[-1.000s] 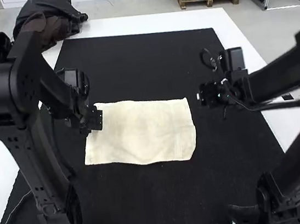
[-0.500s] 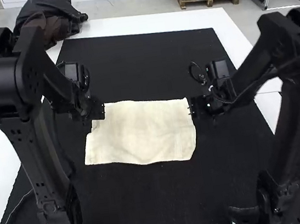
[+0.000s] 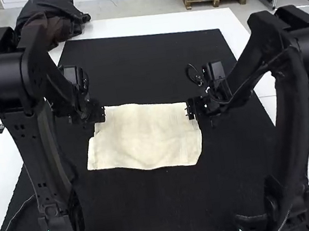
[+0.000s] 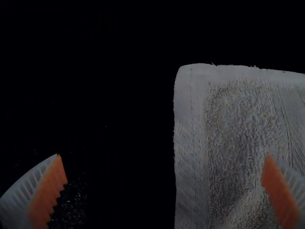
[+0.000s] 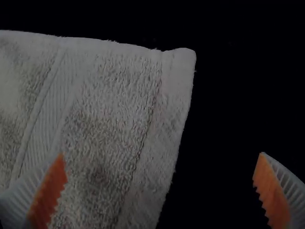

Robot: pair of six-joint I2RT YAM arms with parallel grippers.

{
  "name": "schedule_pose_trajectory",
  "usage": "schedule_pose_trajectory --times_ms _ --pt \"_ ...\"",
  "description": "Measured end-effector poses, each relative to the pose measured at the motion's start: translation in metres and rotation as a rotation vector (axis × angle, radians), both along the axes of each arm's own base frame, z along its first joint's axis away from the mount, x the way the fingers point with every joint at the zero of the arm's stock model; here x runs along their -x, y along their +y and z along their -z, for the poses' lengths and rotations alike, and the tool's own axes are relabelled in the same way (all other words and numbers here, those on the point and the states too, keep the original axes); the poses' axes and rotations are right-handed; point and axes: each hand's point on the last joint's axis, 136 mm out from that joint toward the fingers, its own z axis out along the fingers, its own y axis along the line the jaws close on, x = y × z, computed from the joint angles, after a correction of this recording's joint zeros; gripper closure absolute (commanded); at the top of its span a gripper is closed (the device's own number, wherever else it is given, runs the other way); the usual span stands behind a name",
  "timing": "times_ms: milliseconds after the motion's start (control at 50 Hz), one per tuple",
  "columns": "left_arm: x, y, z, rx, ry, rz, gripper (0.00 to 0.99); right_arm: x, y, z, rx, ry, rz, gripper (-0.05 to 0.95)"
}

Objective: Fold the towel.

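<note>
High view. The towel (image 3: pixel 146 136) lies spread as a pale rectangle on the black mat (image 3: pixel 166 205) that covers much of the white bench (image 3: pixel 148 24). A small step interrupts its outline near the left gripper (image 3: pixel 102 115); whether this marks an earlier fold or merely an uneven edge, I cannot tell. My left gripper is at one far corner and my right gripper (image 3: pixel 189 109) at the other, so that I am placed for a two-handed grasp of the far edge.

Left wrist view. My left jaws stand wide apart, one orange pad (image 4: pixel 49 191) over the dark mat and the other (image 4: pixel 279 193) over the terry surface. The hemmed side edge runs between them, unclamped.

Right wrist view. My right jaws are likewise apart, with the opposite side edge and its corner lying ahead and between; a ribbed woven band crosses the cloth inward of the hem. Nothing is gripped.

Progress, as I judge it: the approach is largely done. Closing on both corners, lifting, carrying the edge over, releasing and smoothing remain.
</note>
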Motion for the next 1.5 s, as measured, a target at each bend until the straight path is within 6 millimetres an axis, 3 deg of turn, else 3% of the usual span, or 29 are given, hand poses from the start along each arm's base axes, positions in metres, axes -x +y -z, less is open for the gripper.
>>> schedule_pose_trajectory --times_ms 160,520,760,880,900,940,960,1000,1060,1160,1500 --pt "-0.007 0.0 0.006 0.003 0.01 0.003 0.036 -0.003 0.001 0.011 0.007 0.018 0.001 0.0" --pt "-0.006 -0.001 0.025 0.009 0.053 0.005 0.036 -0.01 0.002 0.011 0.006 0.012 0.003 -0.01" --pt "-0.005 -0.001 0.025 0.011 0.055 0.003 0.051 -0.009 0.002 0.013 0.019 0.011 -0.004 0.01" --pt "-0.005 -0.002 0.025 0.01 0.055 0.009 0.174 -0.01 0.002 0.015 0.062 0.001 -0.017 0.13" --pt "-0.006 -0.002 0.025 0.009 0.055 0.01 0.221 -0.01 0.001 0.015 0.067 0.0 -0.016 0.22" --pt "-0.006 -0.002 0.025 0.006 0.055 0.015 0.334 -0.011 0.0 0.015 0.074 -0.002 -0.018 0.51" --pt "-0.006 -0.002 0.026 0.006 0.054 0.017 0.431 -0.011 0.0 0.015 0.081 -0.005 -0.018 0.69" --pt "-0.008 -0.004 0.026 0.008 0.047 0.029 0.684 -0.012 0.002 0.014 0.077 -0.01 -0.03 0.93" --pt "-0.012 -0.008 0.026 0.011 0.029 0.048 0.98 -0.013 0.012 0.015 0.065 -0.014 -0.066 0.93" --pt "-0.019 -0.009 0.027 -0.009 -0.014 0.073 0.972 -0.015 0.018 0.013 0.056 -0.024 -0.086 0.93" --pt "-0.019 -0.009 0.028 -0.032 -0.043 0.093 0.97 -0.015 0.015 0.013 0.029 -0.023 -0.079 0.93"
